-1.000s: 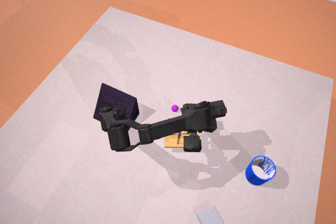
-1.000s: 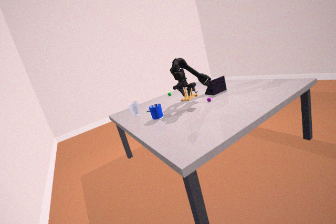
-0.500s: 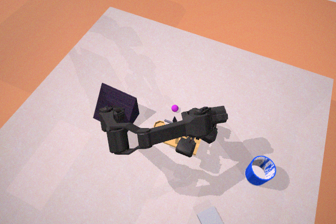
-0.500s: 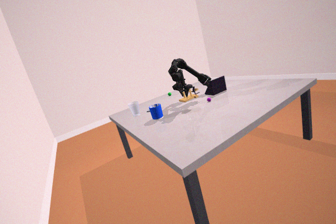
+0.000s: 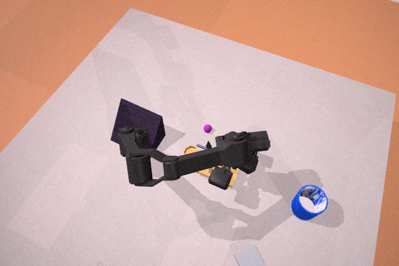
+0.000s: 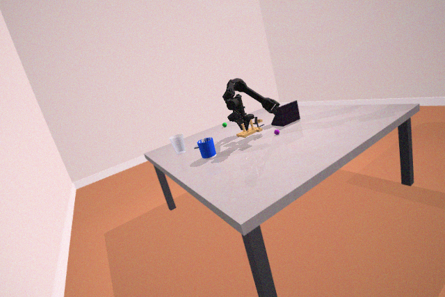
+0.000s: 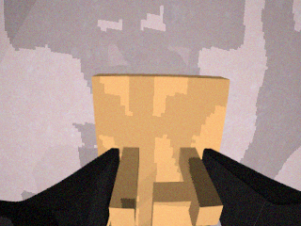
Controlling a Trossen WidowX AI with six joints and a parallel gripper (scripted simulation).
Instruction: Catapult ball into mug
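Note:
The wooden catapult [image 5: 234, 177] [image 6: 249, 131] [image 7: 160, 109] stands on the grey table [image 5: 225, 63] [image 6: 287, 179], mostly under my arm in the overhead view. My gripper [image 5: 222, 175] [image 6: 244, 122] [image 7: 161, 155] is low over it and shut on its frame, one finger on each side of the uprights. The purple ball [image 5: 207, 128] [image 6: 277, 131] lies on the table beside the catapult, apart from it. The blue mug [image 5: 309, 203] [image 6: 206, 147] stands upright and open, well away toward the table's edge.
A dark purple box [image 5: 138, 121] [image 6: 286, 113] sits by the arm's base. A green ball [image 6: 224, 124] lies behind the arm. A white cup [image 6: 177, 142] stands next to the blue mug; only part of it shows in the overhead view [image 5: 249, 255].

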